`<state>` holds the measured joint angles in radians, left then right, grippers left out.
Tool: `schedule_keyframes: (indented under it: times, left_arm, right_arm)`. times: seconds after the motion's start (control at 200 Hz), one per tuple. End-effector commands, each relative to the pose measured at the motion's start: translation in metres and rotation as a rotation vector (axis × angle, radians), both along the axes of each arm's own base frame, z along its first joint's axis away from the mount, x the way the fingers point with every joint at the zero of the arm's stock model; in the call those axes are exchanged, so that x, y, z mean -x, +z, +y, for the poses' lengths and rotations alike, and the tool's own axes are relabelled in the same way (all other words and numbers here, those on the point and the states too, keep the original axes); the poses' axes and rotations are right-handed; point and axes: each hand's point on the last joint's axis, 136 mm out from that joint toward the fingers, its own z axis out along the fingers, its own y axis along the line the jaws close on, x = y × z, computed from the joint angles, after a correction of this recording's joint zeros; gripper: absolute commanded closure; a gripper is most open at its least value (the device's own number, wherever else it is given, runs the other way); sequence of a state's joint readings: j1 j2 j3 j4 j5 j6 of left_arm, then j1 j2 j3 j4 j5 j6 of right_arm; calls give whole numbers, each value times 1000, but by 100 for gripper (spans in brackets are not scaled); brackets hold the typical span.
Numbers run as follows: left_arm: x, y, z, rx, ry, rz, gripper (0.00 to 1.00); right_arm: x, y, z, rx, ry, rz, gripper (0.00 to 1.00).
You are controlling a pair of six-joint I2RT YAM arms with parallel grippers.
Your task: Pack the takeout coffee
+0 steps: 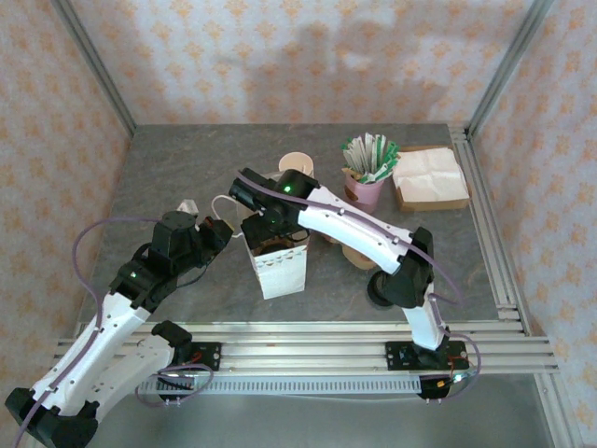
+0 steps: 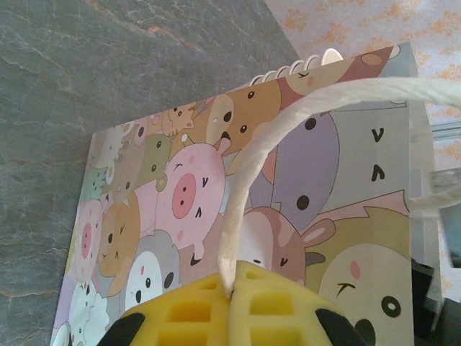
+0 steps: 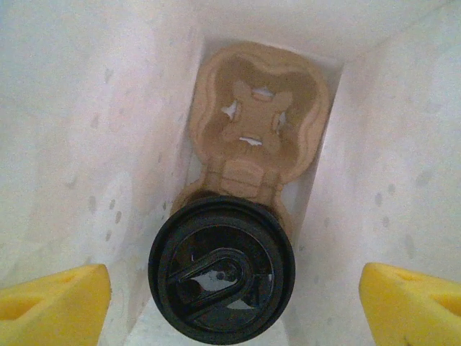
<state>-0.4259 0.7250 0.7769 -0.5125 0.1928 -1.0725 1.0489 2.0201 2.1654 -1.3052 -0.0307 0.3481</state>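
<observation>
The takeout coffee (image 3: 222,270), a cup under a round black lid, stands inside the paper bag (image 3: 72,144) in the near slot of a brown pulp carrier (image 3: 256,122). My right gripper (image 3: 230,306) hangs over the bag's mouth, open, its yellow fingers (image 3: 54,303) well clear of the lid on both sides. Seen from above, the right gripper (image 1: 266,224) covers the top of the white bag (image 1: 280,271). My left gripper (image 2: 234,288) is shut on the bag's white twisted handle (image 2: 245,166), beside the cartoon-printed bag wall (image 2: 180,194). It sits left of the bag (image 1: 216,231).
Behind the bag stands a stack of lidless cream cups (image 1: 295,165). A pink cup of sachets (image 1: 368,173) and a cardboard tray of napkins (image 1: 431,179) are at the back right. Metal rails (image 1: 308,341) run along the near edge.
</observation>
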Motion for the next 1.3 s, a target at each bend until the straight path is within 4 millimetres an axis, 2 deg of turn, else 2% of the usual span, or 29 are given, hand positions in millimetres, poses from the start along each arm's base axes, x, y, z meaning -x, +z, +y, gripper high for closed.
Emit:
schedule_keyframes:
  times: [0.0,0.475,0.956,1.296]
  left_arm:
    - [2,1,3,-32,4,-2,100]
    - [2,1,3,-36,5,-4,100]
    - [2,2,3,-40,6,-6,100]
    - [2,3,4,-42,7,-7,100]
  right_arm:
    - [2,32,-11,-21,-14,-62,11]
    - [-1,64,-14,-40,-29,-130,12]
    - [2,94,-16,-88,-22,-176,18]
    - [12,119,-13,-172,6,-190,26]
